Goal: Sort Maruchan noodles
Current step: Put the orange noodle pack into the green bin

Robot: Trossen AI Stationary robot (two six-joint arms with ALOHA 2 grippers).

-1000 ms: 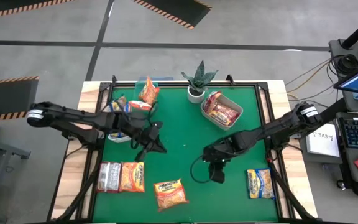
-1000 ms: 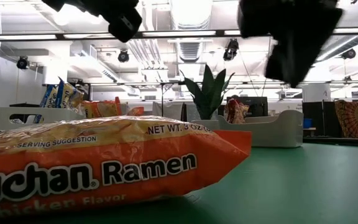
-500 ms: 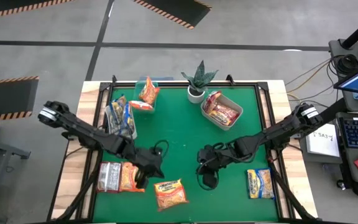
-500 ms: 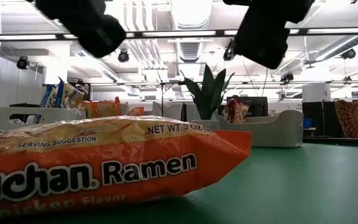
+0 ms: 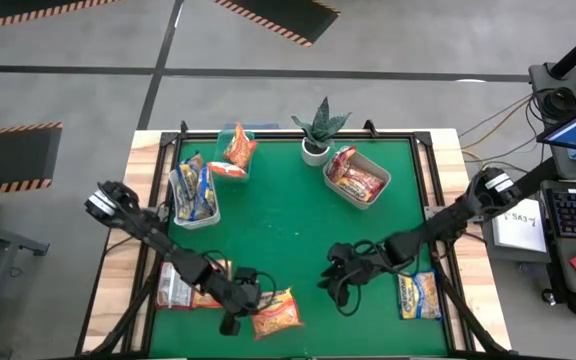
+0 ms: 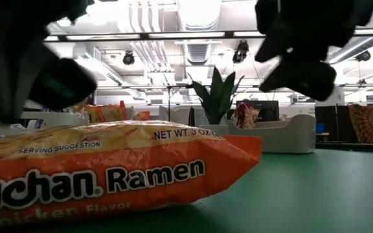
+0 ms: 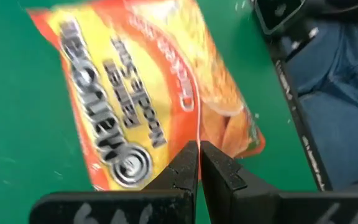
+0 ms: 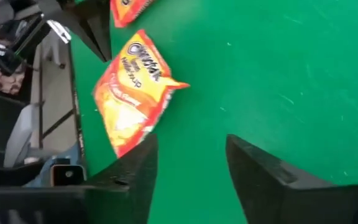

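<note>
My counter (image 5: 288, 240) is a green mat framed in pale wood, with both my dark arms reaching in over its near half. At the far edge stands a potted plant (image 5: 317, 135). Right of it sits a grey bin (image 5: 356, 176) holding red packets (image 5: 360, 182); on the far left a white bin (image 5: 193, 195) carries yellow-and-blue packets (image 5: 200, 190), and beside it a clear teal bin (image 5: 232, 152) has an orange packet (image 5: 238, 148) standing in it.

Loose noodles lie along the near side. A silvery-grey packet (image 5: 171, 285) and an orange one (image 5: 206, 285) sit side by side at the near left, partly under my left arm. An orange chicken-flavour packet (image 5: 278, 313) lies near the front edge, filling the low view (image 6: 109, 168). A yellow-and-blue packet (image 5: 419, 296) lies flat at the near right.

My left tool (image 7: 199, 163) hangs directly over that orange packet (image 7: 148, 93), its fingers pressed together and holding nothing. My right tool (image 8: 191, 165) hovers above bare mat right of centre, its fingers (image 8: 138, 168) parted and empty, with the same orange packet (image 8: 132, 96) well ahead of it.
</note>
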